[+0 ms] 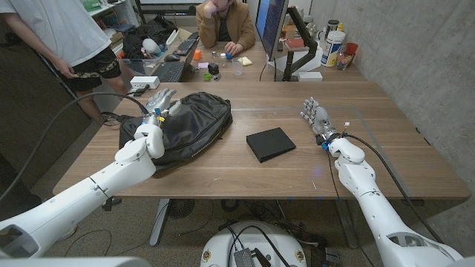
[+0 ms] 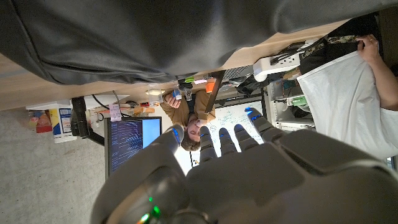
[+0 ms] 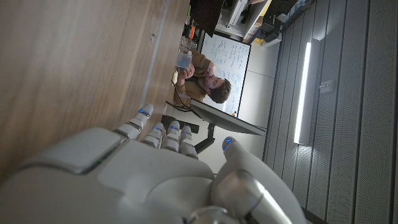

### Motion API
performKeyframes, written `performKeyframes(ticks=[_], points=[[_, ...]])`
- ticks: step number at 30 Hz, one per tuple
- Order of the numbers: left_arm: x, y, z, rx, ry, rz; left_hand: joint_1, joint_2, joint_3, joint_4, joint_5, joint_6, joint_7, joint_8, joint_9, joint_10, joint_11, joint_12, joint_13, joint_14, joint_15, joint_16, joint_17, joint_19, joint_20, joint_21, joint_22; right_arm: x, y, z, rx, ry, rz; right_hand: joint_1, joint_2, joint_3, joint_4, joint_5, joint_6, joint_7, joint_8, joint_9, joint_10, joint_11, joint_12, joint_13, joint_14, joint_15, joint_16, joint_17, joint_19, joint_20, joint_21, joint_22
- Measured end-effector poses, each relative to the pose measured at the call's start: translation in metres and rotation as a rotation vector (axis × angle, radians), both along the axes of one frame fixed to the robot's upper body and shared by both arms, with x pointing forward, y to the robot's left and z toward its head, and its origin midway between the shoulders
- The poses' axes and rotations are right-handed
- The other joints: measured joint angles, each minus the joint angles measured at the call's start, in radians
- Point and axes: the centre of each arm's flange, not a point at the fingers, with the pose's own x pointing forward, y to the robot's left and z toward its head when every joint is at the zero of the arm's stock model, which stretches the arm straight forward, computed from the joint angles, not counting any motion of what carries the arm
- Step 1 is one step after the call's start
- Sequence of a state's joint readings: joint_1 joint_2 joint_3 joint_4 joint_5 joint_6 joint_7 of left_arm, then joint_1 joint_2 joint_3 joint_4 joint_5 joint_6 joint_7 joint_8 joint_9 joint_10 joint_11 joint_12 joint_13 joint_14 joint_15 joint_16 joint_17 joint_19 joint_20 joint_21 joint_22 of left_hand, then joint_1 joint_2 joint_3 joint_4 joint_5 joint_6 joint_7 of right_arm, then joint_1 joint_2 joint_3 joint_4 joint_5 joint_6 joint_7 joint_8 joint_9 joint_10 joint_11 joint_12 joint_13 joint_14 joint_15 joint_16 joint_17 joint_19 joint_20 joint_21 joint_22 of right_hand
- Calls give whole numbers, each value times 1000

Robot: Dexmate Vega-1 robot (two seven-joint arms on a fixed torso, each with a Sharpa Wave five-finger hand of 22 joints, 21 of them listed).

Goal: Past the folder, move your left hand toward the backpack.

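A wooden counter point(image 1: 223, 167) stretches in front of me, with a cluttered second desk, a monitor point(image 1: 271, 26) and two people behind it: one standing in a white shirt point(image 1: 63, 33) at the far left corner, one seated in a brown jacket point(image 1: 226, 26) at the back.

Furthest left, my left hand point(image 1: 158, 106) hovers at the left end of the black backpack point(image 1: 194, 124), fingers spread apart and holding nothing. From the left wrist view the bag's dark fabric point(image 2: 174, 37) lies just beyond my fingertips point(image 2: 227, 140); I cannot tell whether they touch it.

The backpack lies on its side, left of the counter's middle. Just right of it, apart from it, the black folder point(image 1: 270, 144) lies flat.

Well to the right, my right hand point(image 1: 317, 116) sits at the counter, fingers loosely apart, gripping nothing.
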State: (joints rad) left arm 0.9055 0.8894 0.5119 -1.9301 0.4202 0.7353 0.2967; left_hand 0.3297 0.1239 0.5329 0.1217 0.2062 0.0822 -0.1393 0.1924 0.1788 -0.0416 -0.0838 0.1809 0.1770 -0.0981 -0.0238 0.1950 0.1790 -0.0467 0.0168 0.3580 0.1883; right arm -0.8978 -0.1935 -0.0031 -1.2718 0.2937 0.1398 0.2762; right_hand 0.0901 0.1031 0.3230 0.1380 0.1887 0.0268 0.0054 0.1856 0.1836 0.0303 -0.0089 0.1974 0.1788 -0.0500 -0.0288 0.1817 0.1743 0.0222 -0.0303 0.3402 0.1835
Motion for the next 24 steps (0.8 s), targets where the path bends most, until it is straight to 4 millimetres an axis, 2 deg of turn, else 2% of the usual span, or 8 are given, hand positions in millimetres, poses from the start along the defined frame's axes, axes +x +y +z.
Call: performKeyframes(ticks=[24], points=[[2, 0, -3, 5, 23, 5, 5, 5, -2, 3, 0, 0, 0, 0, 0, 0, 0, 0, 0, 0, 0, 0, 0, 0, 0, -14, 0, -1, 0, -1, -2, 3, -1, 0, 0, 0, 0, 0, 0, 0, 0, 0, 0, 0, 0, 0, 0, 0, 0, 0, 0, 0, -4, 0]])
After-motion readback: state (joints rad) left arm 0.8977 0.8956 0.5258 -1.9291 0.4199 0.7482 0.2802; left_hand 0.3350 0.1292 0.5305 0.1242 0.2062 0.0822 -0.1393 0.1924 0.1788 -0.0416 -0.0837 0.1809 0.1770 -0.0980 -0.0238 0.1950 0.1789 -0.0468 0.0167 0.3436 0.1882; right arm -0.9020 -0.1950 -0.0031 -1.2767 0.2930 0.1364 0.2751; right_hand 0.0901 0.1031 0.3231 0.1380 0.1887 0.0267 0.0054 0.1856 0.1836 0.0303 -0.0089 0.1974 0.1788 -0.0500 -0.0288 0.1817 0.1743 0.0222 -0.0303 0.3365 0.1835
